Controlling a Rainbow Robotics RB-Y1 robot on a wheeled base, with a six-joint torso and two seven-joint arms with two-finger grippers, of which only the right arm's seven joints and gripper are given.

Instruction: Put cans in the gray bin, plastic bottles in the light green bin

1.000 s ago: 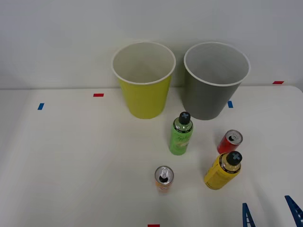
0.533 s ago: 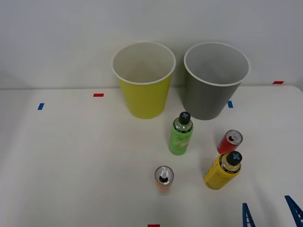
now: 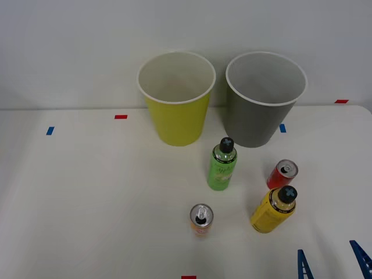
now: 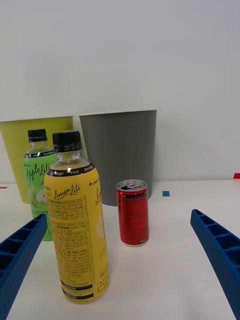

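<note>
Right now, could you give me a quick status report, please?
Right gripper open, empty, low in front of the yellow bottle. Red can just beyond, both upright. Both bins look empty. Nothing in the way.

My ribbed blue plastic fingers (image 4: 215, 245) face a glossy yellow plastic bottle (image 4: 77, 230), a shiny metal red can (image 4: 133, 212), and a matt counter (image 4: 170, 280).

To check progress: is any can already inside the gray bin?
No, the gray bin looks empty, and the red can and the orange can stand upright on the table.
</note>
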